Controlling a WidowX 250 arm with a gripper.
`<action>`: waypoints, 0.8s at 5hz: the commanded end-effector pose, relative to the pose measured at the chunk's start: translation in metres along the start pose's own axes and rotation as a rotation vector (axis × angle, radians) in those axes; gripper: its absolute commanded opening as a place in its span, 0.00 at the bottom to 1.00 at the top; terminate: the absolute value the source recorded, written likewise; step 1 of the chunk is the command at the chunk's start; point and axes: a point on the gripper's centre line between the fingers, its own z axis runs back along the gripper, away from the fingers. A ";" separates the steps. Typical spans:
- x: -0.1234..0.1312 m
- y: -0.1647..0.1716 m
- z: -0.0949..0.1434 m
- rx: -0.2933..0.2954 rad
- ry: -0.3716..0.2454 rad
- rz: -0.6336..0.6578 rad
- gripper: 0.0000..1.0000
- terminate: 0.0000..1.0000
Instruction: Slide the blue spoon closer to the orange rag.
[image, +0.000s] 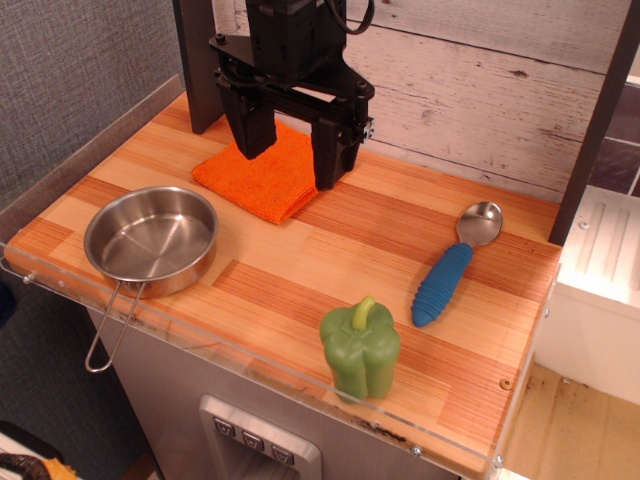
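Observation:
The blue spoon (452, 268) lies on the wooden table at the right, silver bowl pointing back, ribbed blue handle pointing to the front. The orange rag (257, 178) lies flat at the back left of the table. My black gripper (290, 155) hangs over the rag, its two wide fingers spread apart with nothing between them. The left finger stands over the rag's back part, the right finger at the rag's right corner. The spoon is well to the right of the gripper and rag.
A steel pan (152, 240) with a wire handle sits at the front left. A green pepper (360, 349) stands upright near the front edge, left of the spoon's handle. A clear rim (260, 362) runs along the table front. A wooden wall stands behind.

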 end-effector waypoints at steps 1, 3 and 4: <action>0.000 0.000 0.000 0.000 0.000 0.000 1.00 0.00; 0.033 -0.035 -0.039 0.024 -0.012 -0.029 1.00 0.00; 0.048 -0.050 -0.062 0.040 -0.011 -0.042 1.00 0.00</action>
